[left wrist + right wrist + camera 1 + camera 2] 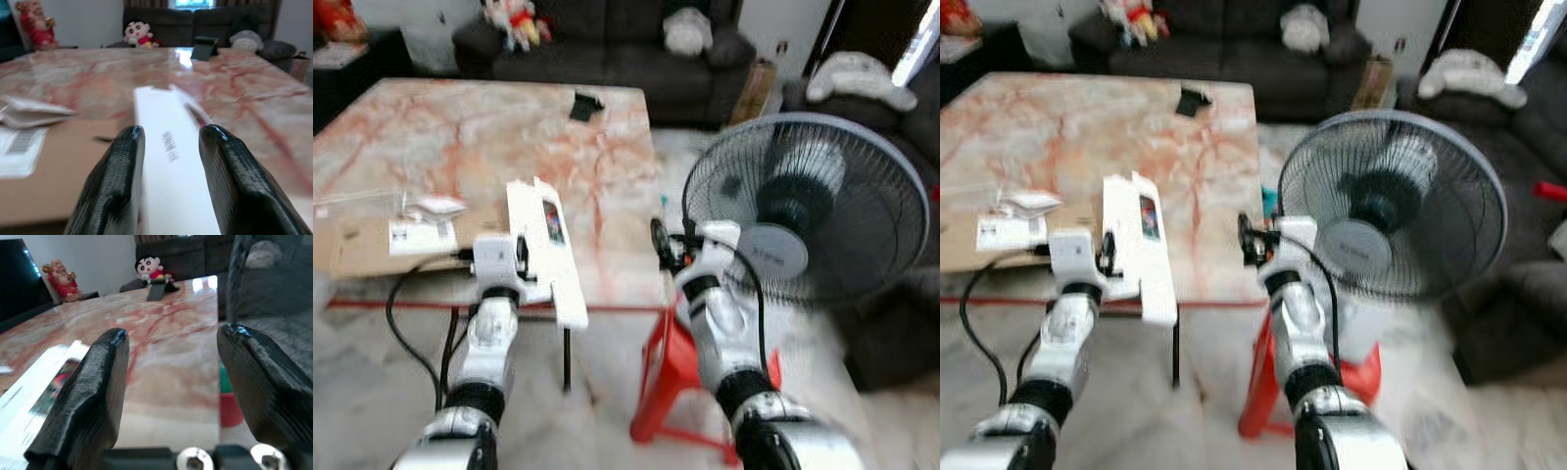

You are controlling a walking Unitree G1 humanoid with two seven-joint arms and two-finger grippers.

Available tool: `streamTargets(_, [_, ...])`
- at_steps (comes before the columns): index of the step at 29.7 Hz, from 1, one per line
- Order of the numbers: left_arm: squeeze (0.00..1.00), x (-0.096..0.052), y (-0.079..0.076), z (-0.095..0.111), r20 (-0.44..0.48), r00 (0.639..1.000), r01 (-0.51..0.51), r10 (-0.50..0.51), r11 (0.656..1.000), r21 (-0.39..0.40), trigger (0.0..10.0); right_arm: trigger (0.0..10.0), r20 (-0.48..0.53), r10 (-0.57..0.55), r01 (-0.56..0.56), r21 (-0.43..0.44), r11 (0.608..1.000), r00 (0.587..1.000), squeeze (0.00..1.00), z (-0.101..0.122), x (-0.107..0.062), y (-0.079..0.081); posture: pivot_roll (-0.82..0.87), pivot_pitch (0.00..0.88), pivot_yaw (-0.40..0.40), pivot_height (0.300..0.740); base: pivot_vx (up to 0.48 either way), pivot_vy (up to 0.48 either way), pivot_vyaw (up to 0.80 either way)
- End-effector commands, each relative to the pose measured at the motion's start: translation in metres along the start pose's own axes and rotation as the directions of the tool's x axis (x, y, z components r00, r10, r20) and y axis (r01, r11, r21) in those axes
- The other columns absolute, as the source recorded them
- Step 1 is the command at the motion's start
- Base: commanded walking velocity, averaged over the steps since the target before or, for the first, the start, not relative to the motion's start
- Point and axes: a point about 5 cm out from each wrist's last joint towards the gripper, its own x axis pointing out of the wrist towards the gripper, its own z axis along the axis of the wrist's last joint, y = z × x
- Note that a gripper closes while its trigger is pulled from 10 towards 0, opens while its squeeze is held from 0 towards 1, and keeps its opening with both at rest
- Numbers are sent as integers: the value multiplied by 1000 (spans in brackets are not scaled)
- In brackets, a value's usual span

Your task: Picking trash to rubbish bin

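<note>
Left wrist view: left pincer (168,147) holding white box (171,161); right pincer (171,377) wide, over table (166,333)

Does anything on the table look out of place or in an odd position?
Yes. The long white box sticks out past the near edge of the marble table, between the fingers of the left tool. A flattened cardboard sheet and paper scraps lie beside it.

The table (460,137) has a polished, glossy marble-look top, pink veined with red, and it mirrors the window light near its far edge. A long white box (168,161) of smooth matt card lies near its front edge, beside a flat sheet of dull brown cardboard (362,250) and crinkly clear plastic wrappers (29,110). The gripper fingers (110,191) look like woven, faintly shiny black composite.
</note>
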Motion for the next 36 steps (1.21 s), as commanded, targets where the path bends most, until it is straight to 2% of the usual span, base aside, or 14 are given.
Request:
streamTargets(1, [0,4,2,15,84,996,-2,-1,1000,30,10000,10000,26,20,-20,4,1000,999,0,6,4,4,63,27,-72,740,0,0,0])
streamTargets(11, [0,9,-1,24,113,994,9,-11,1000,15,10000,10000,25,27,-27,3,1000,999,0,6,4,4,59,6,-66,740,0,0,0])
streamTargets(15, [0,11,-3,24,81,996,24,-21,999,-36,10000,10000,20,33,-33,3,999,999,0,5,4,5,57,0,-65,740,0,0,0])
streamTargets(18, [0,11,1,23,61,998,11,-9,1000,-25,10000,10000,17,37,-37,6,999,999,0,4,4,6,59,0,-63,740,0,0,0])
streamTargets(19, [1000,11,4,22,52,999,-2,3,1000,-8,10000,10000,15,38,-38,8,999,999,0,4,3,6,59,0,-63,740,0,0,0])
streamTargets(26, [1000,5,18,19,20,999,-28,28,1000,3,10000,10000,0,49,-49,15,999,999,0,0,2,9,69,0,-60,740,0,0,0])
streamTargets(33, [1000,3,20,14,-55,998,36,-36,999,-4,10000,10000,-3,53,-53,17,998,999,0,0,2,11,73,10,-64,740,0,0,0])
streamTargets(36, [1000,3,22,6,-129,990,49,-59,996,-80,10000,10000,-8,53,-53,19,998,999,0,-2,1,11,72,18,-64,740,0,0,0])
